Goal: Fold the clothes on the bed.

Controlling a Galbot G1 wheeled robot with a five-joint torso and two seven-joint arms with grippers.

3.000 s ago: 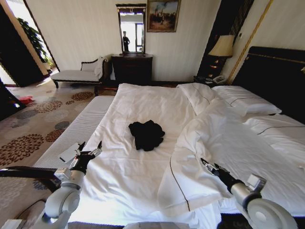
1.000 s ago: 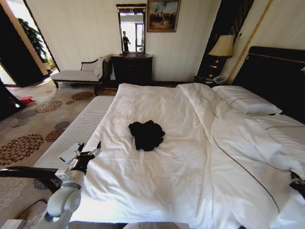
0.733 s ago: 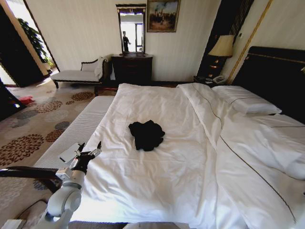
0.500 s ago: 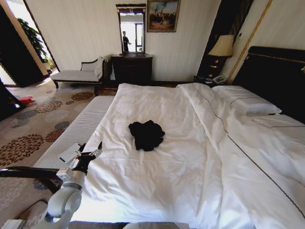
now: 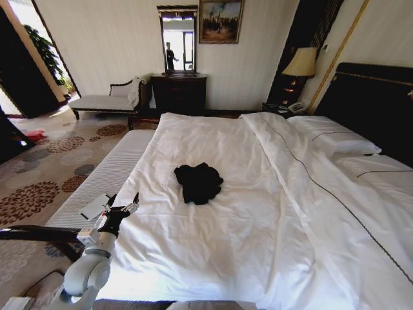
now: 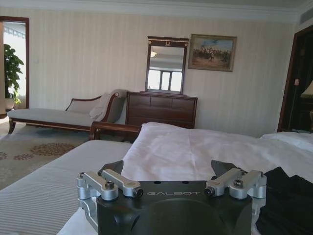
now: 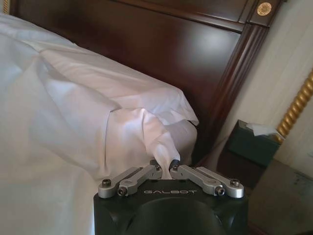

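The right tool (image 7: 164, 163) is pinched shut on a fold of the white duvet (image 7: 73, 122), close to the dark headboard (image 7: 161, 54) — its wrist view shows this. The left tool (image 5: 121, 205) hangs at the near left edge of the bed (image 5: 193, 252), its fingers (image 6: 222, 169) spread wide and holding nothing. The black T-shirt (image 5: 198, 181) lies crumpled in the middle of the mattress, well apart from the left tool, with bare sheet all around it. The duvet lies over the bed's right half — its dark-piped edge runs from far to near. A striped bench (image 5: 106, 177) lies along the bed's left side.
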